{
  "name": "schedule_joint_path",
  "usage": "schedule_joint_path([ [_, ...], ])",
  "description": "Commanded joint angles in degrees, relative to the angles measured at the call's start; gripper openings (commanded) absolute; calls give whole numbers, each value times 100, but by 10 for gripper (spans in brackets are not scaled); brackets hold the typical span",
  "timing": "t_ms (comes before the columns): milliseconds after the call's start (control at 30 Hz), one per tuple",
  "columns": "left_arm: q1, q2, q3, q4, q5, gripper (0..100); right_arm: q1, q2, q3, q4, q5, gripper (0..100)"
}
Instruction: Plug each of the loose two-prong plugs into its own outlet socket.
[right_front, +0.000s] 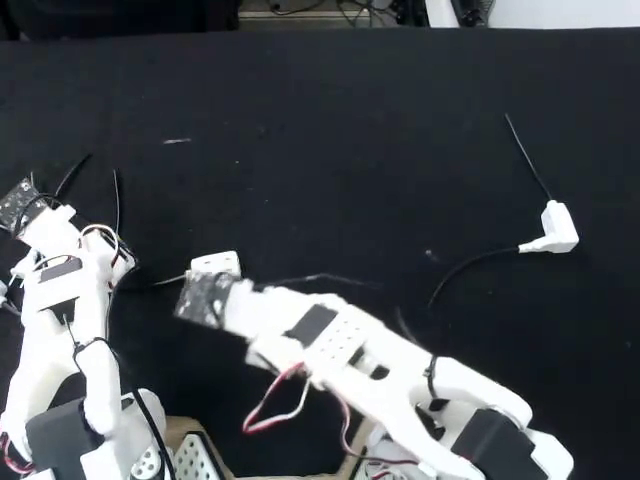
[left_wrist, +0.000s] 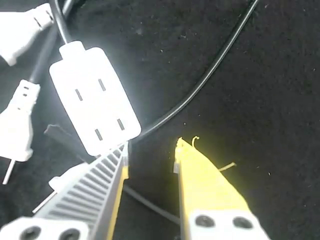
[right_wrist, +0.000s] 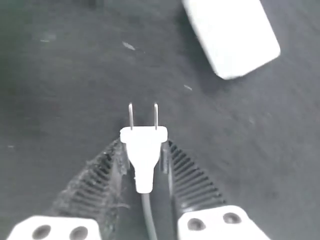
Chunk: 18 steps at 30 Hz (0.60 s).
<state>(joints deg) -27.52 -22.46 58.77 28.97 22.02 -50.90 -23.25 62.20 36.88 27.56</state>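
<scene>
My right gripper (right_wrist: 143, 146) is shut on a white two-prong plug (right_wrist: 143, 157), prongs pointing away from it toward a white outlet block (right_wrist: 232, 35) a short way off. From above, that gripper (right_front: 205, 297) sits just in front of the block (right_front: 217, 263). My left gripper (left_wrist: 151, 148) is open with nothing between its grey and yellow fingers. It hovers beside a white outlet strip (left_wrist: 95, 107) with two free sockets. Two loose white plugs (left_wrist: 22, 25) (left_wrist: 17, 127) lie next to the strip. A further white plug (right_front: 558, 228) lies at the table's right.
The black table (right_front: 330, 130) has bare room across its middle and back. A black cable (left_wrist: 205, 80) curves past the strip and under the left gripper. The right plug's black cord (right_front: 470, 265) trails toward the right arm. The arm bases (right_front: 100, 440) stand at the front edge.
</scene>
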Motion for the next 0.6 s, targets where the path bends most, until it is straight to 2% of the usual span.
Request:
schedule_joint_path([
  [0, -40, -167, -268, -70, 62, 152, -378, -22, -215, 185, -229, 162],
  [100, -31, -167, -268, -70, 62, 152, -360, -31, -242, 220, -308, 229],
  [333, -31, -176, -268, -70, 62, 152, 255, 13, -382, 167, -695, 229],
  [567, -13, -149, -268, -70, 62, 152, 255, 22, -22, -396, -826, 229],
])
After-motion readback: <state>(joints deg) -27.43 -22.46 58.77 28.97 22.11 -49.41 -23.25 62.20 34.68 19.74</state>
